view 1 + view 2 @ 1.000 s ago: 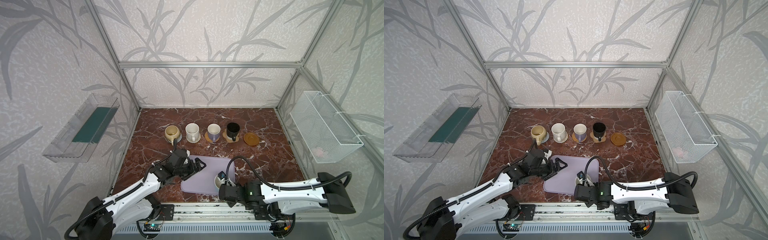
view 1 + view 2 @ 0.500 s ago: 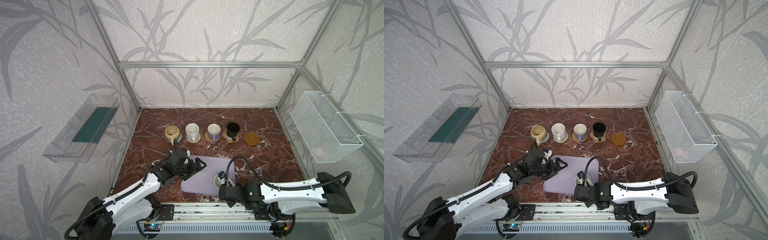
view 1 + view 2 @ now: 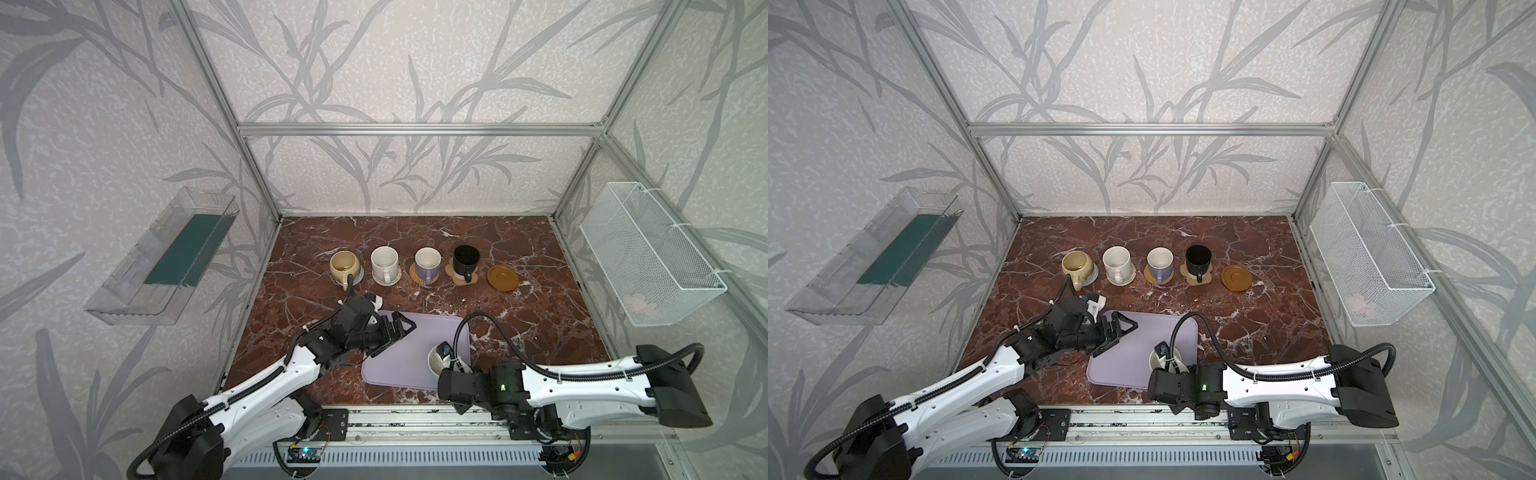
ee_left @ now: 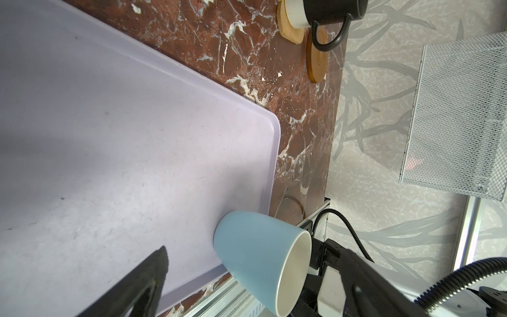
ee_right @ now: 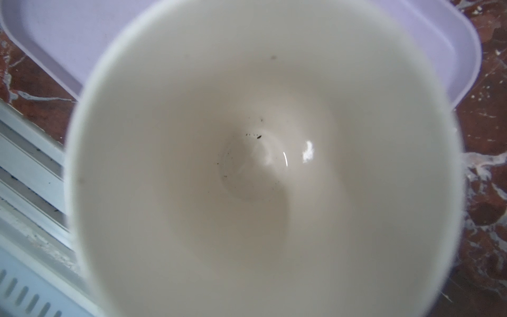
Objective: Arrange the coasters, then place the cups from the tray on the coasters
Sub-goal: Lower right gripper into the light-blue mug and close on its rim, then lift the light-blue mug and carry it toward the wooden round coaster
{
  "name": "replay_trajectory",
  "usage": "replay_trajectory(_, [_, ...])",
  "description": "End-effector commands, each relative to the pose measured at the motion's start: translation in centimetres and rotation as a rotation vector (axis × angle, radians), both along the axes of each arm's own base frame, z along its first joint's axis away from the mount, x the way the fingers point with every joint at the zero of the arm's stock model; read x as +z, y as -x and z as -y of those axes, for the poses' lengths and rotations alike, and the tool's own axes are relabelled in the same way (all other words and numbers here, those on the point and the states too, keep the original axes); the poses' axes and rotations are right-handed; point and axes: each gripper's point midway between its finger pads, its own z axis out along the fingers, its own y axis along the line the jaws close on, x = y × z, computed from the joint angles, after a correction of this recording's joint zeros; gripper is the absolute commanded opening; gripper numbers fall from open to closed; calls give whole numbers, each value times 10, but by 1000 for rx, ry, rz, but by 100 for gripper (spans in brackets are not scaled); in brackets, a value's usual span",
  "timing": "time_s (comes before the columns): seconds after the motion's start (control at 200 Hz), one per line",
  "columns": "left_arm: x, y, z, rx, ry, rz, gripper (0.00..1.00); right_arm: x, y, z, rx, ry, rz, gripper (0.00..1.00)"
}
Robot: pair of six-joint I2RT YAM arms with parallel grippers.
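Note:
The light blue cup (image 3: 436,360) (image 4: 255,252) stands upright at the near right corner of the lavender tray (image 3: 407,345). My right gripper (image 3: 451,365) sits at its near rim, shut on it. The cup's white inside (image 5: 263,164) hides the jaws in the right wrist view. My left gripper (image 3: 399,328) hovers open over the tray's far left corner, holding nothing. In the back row the beige cup (image 3: 344,266), speckled cup (image 3: 384,262), lavender cup (image 3: 428,264) and black cup (image 3: 465,259) each stand on a coaster. The brown saucer coaster (image 3: 503,278) at the right end is bare.
A white wire basket (image 3: 648,257) hangs on the right wall and a clear shelf (image 3: 166,257) on the left wall. The aluminium rail (image 3: 415,419) runs along the table's front edge, a little in front of the tray's near rim.
My right gripper's jaws have closed at the light blue cup. Neither arm has visibly moved, and the cup stands where it was.

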Motion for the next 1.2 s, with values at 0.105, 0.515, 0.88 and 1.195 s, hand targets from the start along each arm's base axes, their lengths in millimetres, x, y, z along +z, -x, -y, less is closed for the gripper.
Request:
replay_trajectory(0.105, [11, 1, 4, -25, 21, 21, 99, 29, -14, -15, -36, -89, 88, 6])
replay_trajectory(0.515, [13, 0, 8, -33, 41, 27, 99, 35, -20, -17, -59, -98, 106, 6])
replay_trajectory(0.88, [16, -3, 14, -35, 65, 39, 99, 42, -35, -13, -116, -114, 87, 6])
replay_trajectory(1.195, [41, -17, 19, -49, 37, 123, 99, 66, -52, -5, -183, -135, 132, 6])
